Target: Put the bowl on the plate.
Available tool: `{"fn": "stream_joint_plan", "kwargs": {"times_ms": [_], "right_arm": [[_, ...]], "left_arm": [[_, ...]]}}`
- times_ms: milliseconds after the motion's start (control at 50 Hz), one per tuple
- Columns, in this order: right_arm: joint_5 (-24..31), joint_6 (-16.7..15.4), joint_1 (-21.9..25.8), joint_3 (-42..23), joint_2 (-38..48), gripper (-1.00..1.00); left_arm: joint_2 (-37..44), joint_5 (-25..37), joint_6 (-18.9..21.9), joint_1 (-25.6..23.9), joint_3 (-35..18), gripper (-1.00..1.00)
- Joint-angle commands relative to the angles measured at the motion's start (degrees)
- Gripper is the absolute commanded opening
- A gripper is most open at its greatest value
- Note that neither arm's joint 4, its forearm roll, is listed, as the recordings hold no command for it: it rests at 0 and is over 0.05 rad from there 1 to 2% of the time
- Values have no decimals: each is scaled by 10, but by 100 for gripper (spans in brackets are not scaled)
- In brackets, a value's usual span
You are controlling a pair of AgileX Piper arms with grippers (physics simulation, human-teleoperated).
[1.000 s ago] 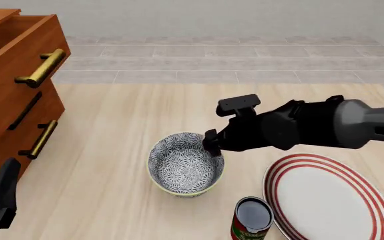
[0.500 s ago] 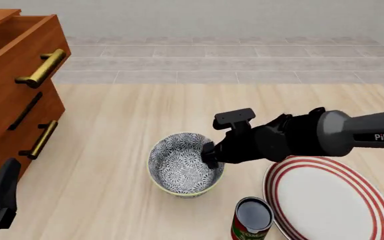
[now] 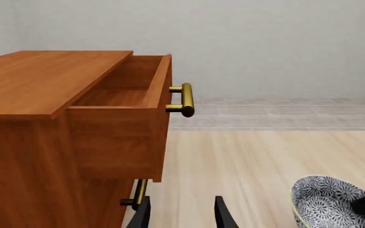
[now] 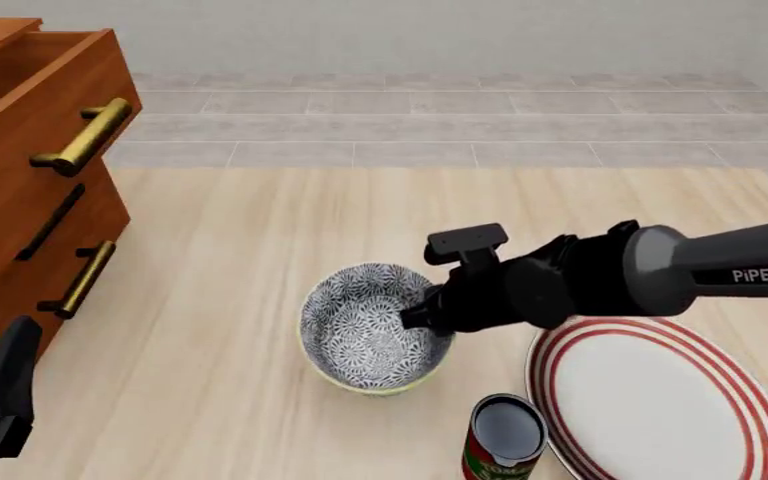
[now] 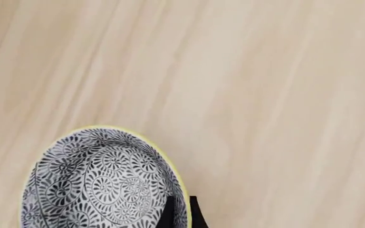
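Fingers [image 3: 143, 214] of the left gripper [image 3: 181, 213] stand apart with nothing between them, parked low at the left edge of the table [image 4: 224, 260] beside the drawer unit [image 4: 24, 180], whose top drawer [image 3: 122, 95] hangs open; this arm takes no part in the work. Moving right, the bowl [image 4: 373, 327] sits near the table's middle, and in the front view it appears slightly tipped, its right side raised. Right gripper [image 4: 414, 315] is at that right rim: the wrist view shows one finger [image 5: 168, 216] inside the wall and one outside, drawn narrow on the rim, so the bowl is judged pinched. Whether its base is off the table cannot be told. Further right, a can [image 4: 504, 440] stands just beside the plate [image 4: 658, 400], between bowl and plate at the near edge. The plate lies bare on the right, apart from the bowl. Assessment: the grasp looks made; the lift, the carry rightwards clear of the can, and the setting down on the plate are all outstanding.
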Motion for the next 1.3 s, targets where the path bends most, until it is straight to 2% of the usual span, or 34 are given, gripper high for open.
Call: {"fn": "stream_joint_plan", "kwargs": {"times_ms": [20, 240, 380, 420, 780, 1020, 1300], "right_arm": [[10, -4, -10, -11, 2, -100], [29, -6, -10, -22, -16, -100], [41, 3, -8, -36, -35, -100], [51, -6, -12, -43, -38, -100], [72, -16, -39, -68, -74, -100], [68, -16, -61, -41, -113, -100], [77, -18, -120, 15, -187, -100]], "left_arm": [[0, 0, 0, 0, 0, 100], [0, 0, 0, 0, 0, 100], [0, 0, 0, 0, 0, 100], [0, 0, 0, 0, 0, 100], [0, 0, 0, 0, 0, 100], [0, 0, 0, 0, 0, 100], [0, 0, 0, 0, 0, 100]]}}
